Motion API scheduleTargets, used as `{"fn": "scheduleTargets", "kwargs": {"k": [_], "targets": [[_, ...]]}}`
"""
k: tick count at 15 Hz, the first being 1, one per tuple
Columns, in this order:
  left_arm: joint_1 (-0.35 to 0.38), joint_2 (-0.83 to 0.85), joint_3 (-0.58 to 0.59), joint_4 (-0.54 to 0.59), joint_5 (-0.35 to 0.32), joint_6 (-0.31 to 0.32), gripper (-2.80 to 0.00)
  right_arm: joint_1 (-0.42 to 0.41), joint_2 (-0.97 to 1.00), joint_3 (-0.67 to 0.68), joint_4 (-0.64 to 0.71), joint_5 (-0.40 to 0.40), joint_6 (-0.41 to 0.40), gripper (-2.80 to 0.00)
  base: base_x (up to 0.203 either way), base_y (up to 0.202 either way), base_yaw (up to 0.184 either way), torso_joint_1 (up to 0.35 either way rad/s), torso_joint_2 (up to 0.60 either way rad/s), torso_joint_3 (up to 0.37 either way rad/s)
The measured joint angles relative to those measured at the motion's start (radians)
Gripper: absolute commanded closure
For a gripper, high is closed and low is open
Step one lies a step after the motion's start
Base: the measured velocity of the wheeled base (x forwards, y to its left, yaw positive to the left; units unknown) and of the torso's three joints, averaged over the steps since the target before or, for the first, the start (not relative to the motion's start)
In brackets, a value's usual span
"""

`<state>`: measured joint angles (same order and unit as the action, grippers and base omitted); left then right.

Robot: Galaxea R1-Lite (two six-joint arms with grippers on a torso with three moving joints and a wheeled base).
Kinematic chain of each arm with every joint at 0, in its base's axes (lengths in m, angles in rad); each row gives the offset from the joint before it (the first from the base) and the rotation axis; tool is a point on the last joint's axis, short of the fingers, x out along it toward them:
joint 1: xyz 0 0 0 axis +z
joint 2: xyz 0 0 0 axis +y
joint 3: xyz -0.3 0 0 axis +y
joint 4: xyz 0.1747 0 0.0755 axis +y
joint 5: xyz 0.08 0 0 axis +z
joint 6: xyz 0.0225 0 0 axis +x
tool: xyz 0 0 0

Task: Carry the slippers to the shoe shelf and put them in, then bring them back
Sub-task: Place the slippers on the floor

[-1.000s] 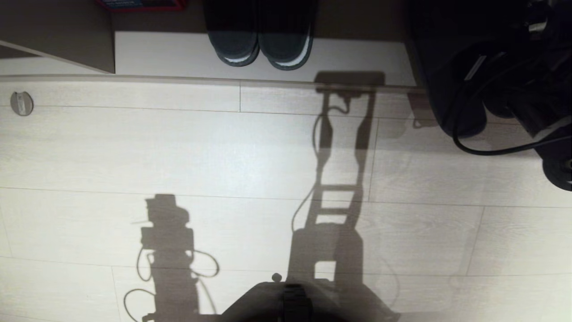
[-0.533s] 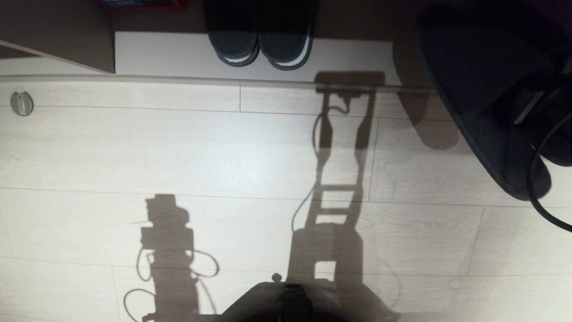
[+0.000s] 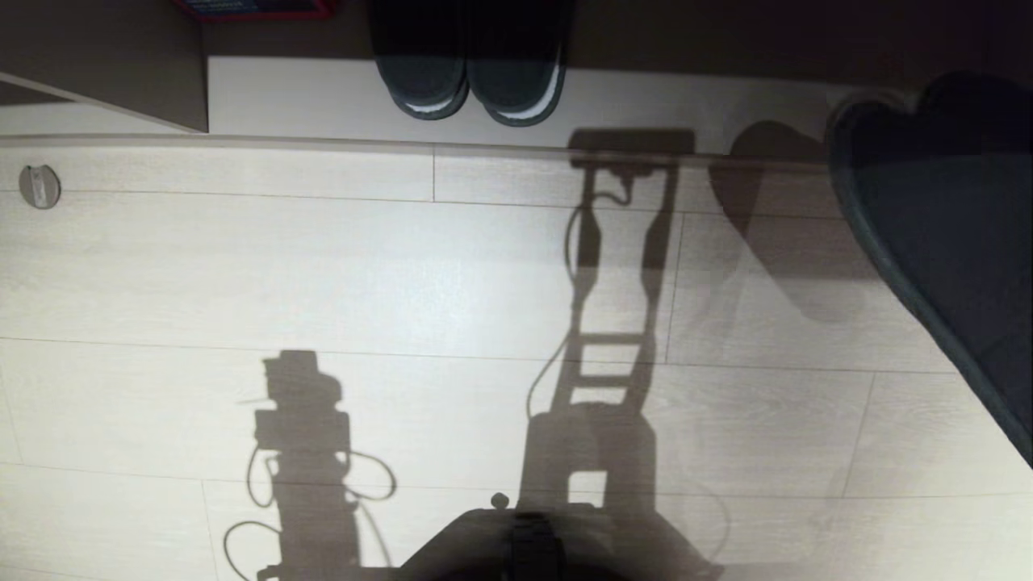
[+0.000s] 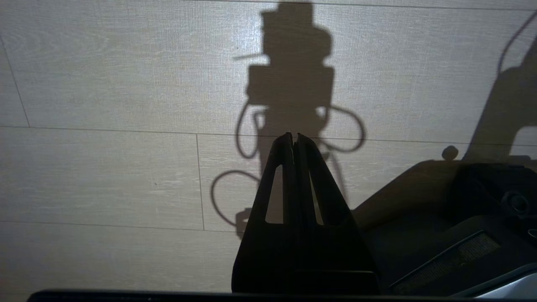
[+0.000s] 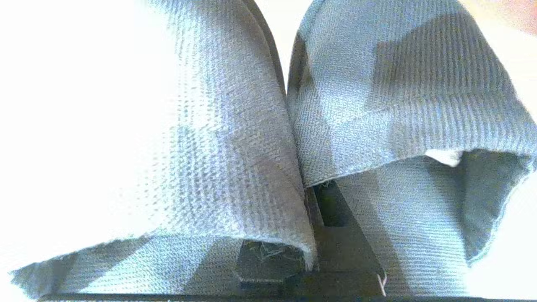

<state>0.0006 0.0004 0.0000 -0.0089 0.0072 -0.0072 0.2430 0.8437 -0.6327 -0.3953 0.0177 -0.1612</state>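
Right gripper (image 5: 312,218): pinched tight on the slippers (image 5: 302,138), its dark fingers pushed in between the inner edges of the two uppers, one finger inside each shoe opening.
Slippers: hanging from the right gripper as a pair, pressed side by side, toes pointing away from the wrist; grey-blue woven fabric fills nearly the whole right wrist view. From the head camera they (image 3: 944,242) show as a large dark rounded shape at the right edge, lifted clear of the floor (image 3: 323,274) and throwing a shadow on the boards beside them.
Shoe shelf (image 3: 323,97): its pale bottom board lies ahead of the held slippers and off to their left, with a vertical divider panel (image 3: 105,73) further left.
Dark slippers (image 3: 472,77): a second pair with white sole edges, standing on the shelf board, toes toward the robot, well apart from the gripped pair.
Left gripper (image 4: 293,140): parked low beside the robot's base, fingers pressed together with nothing between them, pointing at bare floorboards.
Floor: pale wood-look planks carrying the shadows of the robot's arm and torso.
Red-edged object (image 3: 254,8): just visible at the back of the shelf, left of the dark slippers.
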Motion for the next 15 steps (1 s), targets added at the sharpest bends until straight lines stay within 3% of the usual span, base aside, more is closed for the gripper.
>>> {"fn": "scheduleTargets", "kwargs": {"k": [5, 10, 15], "targets": [[-0.001, 0.0, 0.0, 0.0, 0.0, 0.0, 0.0, -0.086, -0.298, 0.082, 0.22, 0.001, 0.007, 0.0, 0.0, 0.0, 0.0, 0.0, 0.0, 0.0], [0.0, 0.0, 0.0, 0.0, 0.0, 0.0, 0.0, -0.195, -0.485, 0.194, 0.222, 0.102, 0.008, 0.0, 0.0, 0.0, 0.0, 0.0, 0.0, 0.0], [-0.001, 0.0, 0.0, 0.0, 0.0, 0.0, 0.0, -0.227, -0.641, 0.392, 0.215, 0.118, 0.033, 0.0, 0.0, 0.0, 0.0, 0.0, 0.0, 0.0]]}}
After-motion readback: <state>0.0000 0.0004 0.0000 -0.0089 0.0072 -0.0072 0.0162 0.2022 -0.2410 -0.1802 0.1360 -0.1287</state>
